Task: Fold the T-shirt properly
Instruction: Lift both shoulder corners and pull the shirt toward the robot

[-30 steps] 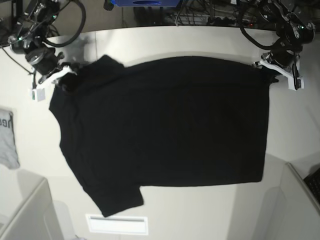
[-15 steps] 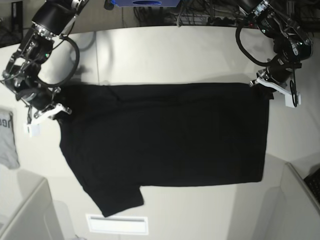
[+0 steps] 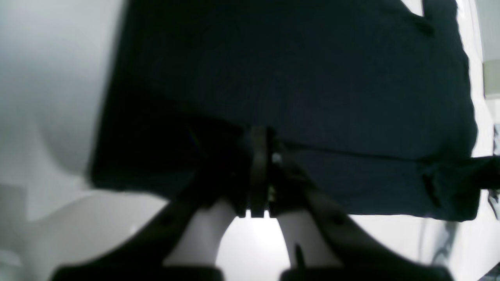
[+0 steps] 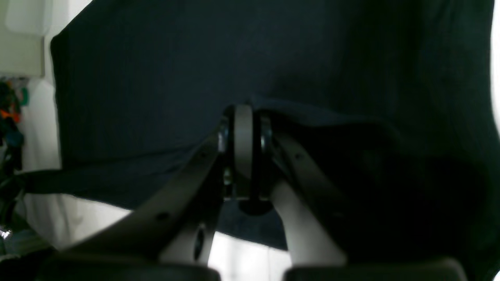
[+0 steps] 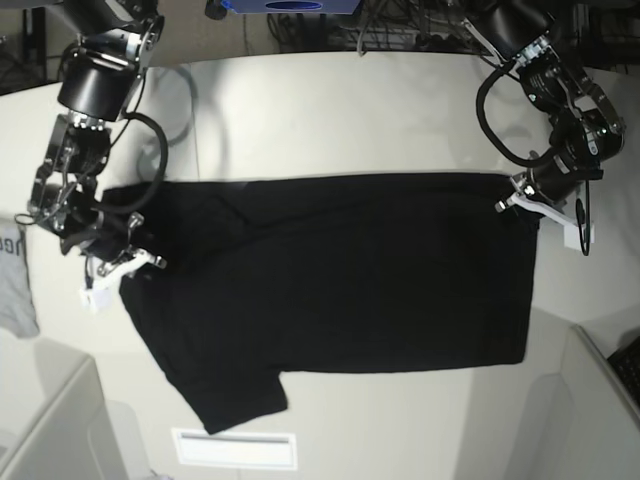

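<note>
While both grippers, left (image 5: 520, 207) and right (image 5: 140, 272), were closed on its far edge — the T-shirt (image 5: 340, 290) lay across the table (image 5: 350, 430) — the cloth looked soft and limp, likely to sag unless gripped near both corners.

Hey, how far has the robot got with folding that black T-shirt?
Partway, it seems. The black T-shirt lies spread out, its far edge apparently doubled over toward the near side. In hand: the left gripper and right gripper are both shut on that far part. Left: it's still wide, with a sleeve sticking out at the near side, so more folds look necessary.
</note>
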You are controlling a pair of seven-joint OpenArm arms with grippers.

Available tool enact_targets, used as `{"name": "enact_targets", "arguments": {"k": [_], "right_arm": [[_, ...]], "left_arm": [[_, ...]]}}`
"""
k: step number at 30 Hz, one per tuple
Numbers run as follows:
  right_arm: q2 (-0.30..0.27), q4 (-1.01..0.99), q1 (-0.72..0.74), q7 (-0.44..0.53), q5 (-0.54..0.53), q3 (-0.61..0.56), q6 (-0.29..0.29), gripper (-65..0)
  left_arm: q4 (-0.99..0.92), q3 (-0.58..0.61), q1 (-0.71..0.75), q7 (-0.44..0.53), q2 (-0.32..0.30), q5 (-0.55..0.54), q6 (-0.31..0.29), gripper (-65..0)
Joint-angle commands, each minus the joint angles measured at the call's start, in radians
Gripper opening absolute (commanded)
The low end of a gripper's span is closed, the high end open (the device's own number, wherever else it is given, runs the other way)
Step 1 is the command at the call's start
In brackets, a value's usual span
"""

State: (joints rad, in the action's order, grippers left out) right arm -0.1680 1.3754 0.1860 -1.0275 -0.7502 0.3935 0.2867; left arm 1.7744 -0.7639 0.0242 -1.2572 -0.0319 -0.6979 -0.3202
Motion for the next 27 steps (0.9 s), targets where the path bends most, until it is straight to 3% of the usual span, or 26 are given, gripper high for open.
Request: {"name": "enact_targets", "arguments": {"k": [1,6,10,15,20,27], "right_arm": [[-0.011,0.003,0.037,0.028,-0.022,-0.012,0.004,-65.0],[-0.012,-0.031,0.073,0.048,-0.021,-0.021,-0.001,-65.0],[-0.012,-0.032,0.091,0.046,-0.021,-0.024,-0.057,-65.0],[-0.011,-0.035,0.111,0.048,-0.021,-0.024,-0.060,-65.0],[-0.011,-0.092,0.139,0.062,-0.021,-0.026,-0.062,-65.0],[-0.009,-0.110,0.152,0.083,-0.021,-0.026,-0.062,-65.0]], "left_arm": [[0.017,-0.004,-0.016,0.018,-0.012,-0.019,0.000,-65.0],[0.014,0.004,-0.037,0.018,-0.023,-0.018,0.003,-65.0],[-0.034,0.005,-0.057,0.020,-0.026,0.036,0.029,-65.0],[-0.046,0.011,-0.080,0.063,-0.027,0.053,0.029,-65.0],[-0.058,0.097,-0.096,0.067,-0.049,0.054,0.033,-65.0],[-0.089,0.096,-0.120,0.067,-0.049,0.054,0.033,-65.0]]}}
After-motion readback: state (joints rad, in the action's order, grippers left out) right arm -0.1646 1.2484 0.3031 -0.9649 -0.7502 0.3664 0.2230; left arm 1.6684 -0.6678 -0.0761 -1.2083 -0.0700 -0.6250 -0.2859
